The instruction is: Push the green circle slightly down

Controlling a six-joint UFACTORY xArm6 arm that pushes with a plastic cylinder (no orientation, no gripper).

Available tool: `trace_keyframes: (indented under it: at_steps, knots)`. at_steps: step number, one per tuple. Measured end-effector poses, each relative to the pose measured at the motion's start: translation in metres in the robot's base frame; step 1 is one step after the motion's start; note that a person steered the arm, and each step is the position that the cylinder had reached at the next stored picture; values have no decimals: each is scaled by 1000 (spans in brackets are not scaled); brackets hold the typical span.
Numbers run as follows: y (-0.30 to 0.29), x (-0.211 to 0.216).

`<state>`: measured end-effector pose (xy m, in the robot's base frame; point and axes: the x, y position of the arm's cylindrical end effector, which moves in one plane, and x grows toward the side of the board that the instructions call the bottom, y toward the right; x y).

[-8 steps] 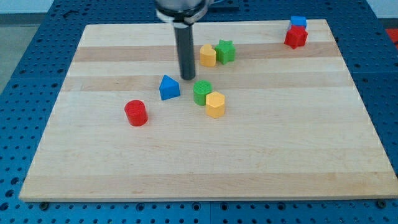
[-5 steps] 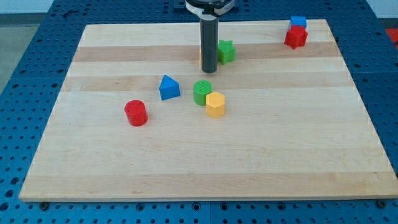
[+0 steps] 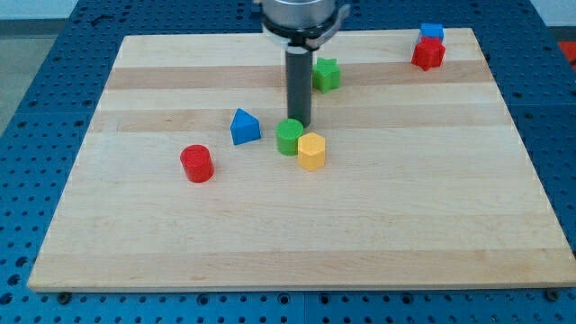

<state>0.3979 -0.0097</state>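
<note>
While the wooden board (image 3: 378, 225) fills the view, my tip (image 3: 301, 124) stands just above the green circle (image 3: 289, 137), at its upper right edge; the rod carries no gripper. That circle sits mid-board, touching a yellow hexagon (image 3: 311, 151) at its lower right, a blue triangle (image 3: 244, 126) to its left.

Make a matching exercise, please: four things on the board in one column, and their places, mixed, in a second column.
Things
1. green circle
2. red cylinder
3. green star
4. my tip

Places
A. at the view's left, alone
B. touching the yellow block
C. just above the green circle
D. right of the rod, near the view's top

Pairs: 1-B, 2-A, 3-D, 4-C
</note>
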Motion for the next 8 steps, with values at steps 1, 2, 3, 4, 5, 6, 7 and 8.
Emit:
trace_keyframes:
  at_steps: [1, 2, 3, 4, 5, 6, 7, 8]
  knots:
    - [-1, 0]
    - [-1, 1]
    - [-12, 14]
    - [-14, 16]
    - [-17, 18]
    - [-24, 24]
    - [-29, 29]
    - [-36, 39]
